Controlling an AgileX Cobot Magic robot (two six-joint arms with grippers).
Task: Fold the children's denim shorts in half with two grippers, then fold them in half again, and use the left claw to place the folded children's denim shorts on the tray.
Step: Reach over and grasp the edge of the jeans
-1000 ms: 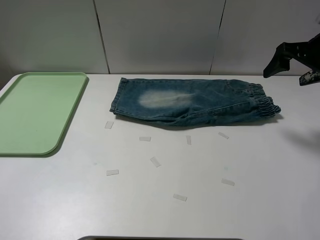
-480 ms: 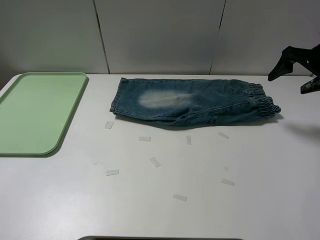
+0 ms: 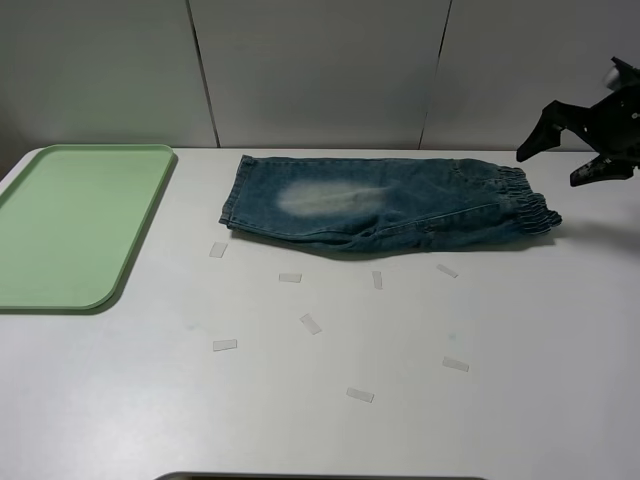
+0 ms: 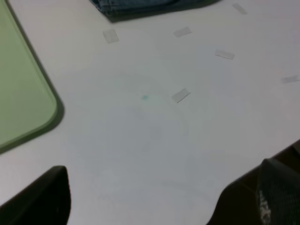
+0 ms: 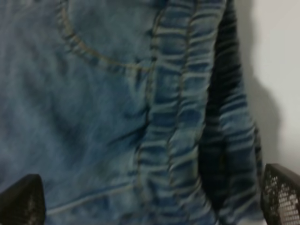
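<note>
The children's denim shorts (image 3: 390, 200) lie folded flat at the back middle of the white table, with the gathered waistband (image 3: 525, 205) at the right end and a faded patch on the left part. No print shows. My right gripper (image 3: 548, 168) is open and empty, hovering just right of and above the waistband; the right wrist view shows its jaws spread (image 5: 150, 201) over the elastic waistband (image 5: 187, 117). My left gripper (image 4: 159, 201) is open and empty over bare table, out of the exterior view. The pale-green tray (image 3: 70, 225) lies at the left and is empty; its corner shows in the left wrist view (image 4: 18, 93).
Several small clear tape strips (image 3: 311, 323) are scattered on the table in front of the shorts, also visible in the left wrist view (image 4: 180, 95). A grey panelled wall stands behind the table. The shorts' hem edge (image 4: 136, 5) shows in the left wrist view.
My right gripper has moved left and a little lower, toward the waistband end of the shorts. The shorts and tray have not moved.
</note>
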